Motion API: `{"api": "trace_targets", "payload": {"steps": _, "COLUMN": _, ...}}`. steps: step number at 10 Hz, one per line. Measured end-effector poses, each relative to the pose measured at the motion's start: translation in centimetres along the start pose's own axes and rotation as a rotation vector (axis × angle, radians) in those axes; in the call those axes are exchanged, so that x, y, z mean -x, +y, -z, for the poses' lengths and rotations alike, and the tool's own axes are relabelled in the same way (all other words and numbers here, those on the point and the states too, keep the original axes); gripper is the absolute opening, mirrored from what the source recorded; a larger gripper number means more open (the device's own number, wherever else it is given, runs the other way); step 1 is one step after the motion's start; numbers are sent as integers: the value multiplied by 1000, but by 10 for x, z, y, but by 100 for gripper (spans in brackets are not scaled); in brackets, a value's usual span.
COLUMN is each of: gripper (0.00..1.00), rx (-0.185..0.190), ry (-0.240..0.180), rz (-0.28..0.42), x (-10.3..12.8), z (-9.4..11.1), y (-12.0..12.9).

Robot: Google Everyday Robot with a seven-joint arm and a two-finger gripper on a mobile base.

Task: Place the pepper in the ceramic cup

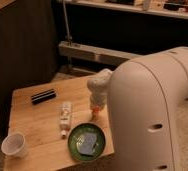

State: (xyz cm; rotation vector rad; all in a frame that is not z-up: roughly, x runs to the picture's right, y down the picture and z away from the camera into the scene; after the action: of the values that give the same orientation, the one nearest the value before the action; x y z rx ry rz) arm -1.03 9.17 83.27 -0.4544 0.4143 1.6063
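Clamping pepper (93, 113), claw (95, 107) closed on it over table (34, 122), near green plate (71, 145); ceramic cup (14, 145) well apart.

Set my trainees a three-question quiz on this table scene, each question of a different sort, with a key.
1. True or false: the pepper already lies in the cup.
2. What lies between the black bar and the plate? A) a white tube B) a spoon C) a book
3. Fill in: the gripper, low over the table just behind the plate, is shut on the ____.

Key:
1. False: the pepper is at the gripper, and the cup stands apart at the front left corner.
2. A
3. pepper
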Motion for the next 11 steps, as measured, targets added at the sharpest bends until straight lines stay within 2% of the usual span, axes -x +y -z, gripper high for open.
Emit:
{"api": "trace_targets", "payload": {"steps": 2, "gripper": 6, "rx": 22, "ry": -37, "rz": 145, "x": 0, "z": 22, "y": 50}}
{"api": "trace_targets", "payload": {"steps": 4, "gripper": 6, "rx": 62, "ry": -66, "rz": 281, "x": -6, "z": 44, "y": 98}}
{"api": "trace_targets", "payload": {"steps": 5, "gripper": 6, "rx": 97, "ry": -84, "rz": 375, "x": -11, "z": 58, "y": 129}}
{"api": "trace_targets", "payload": {"steps": 7, "gripper": 6, "rx": 212, "ry": -95, "rz": 567, "x": -32, "z": 87, "y": 189}}
{"api": "trace_targets", "payload": {"steps": 9, "gripper": 6, "rx": 292, "ry": -109, "rz": 697, "x": -49, "z": 110, "y": 226}}
{"api": "trace_targets", "payload": {"steps": 11, "gripper": 6, "rx": 322, "ry": -116, "rz": 747, "x": -56, "z": 119, "y": 239}}
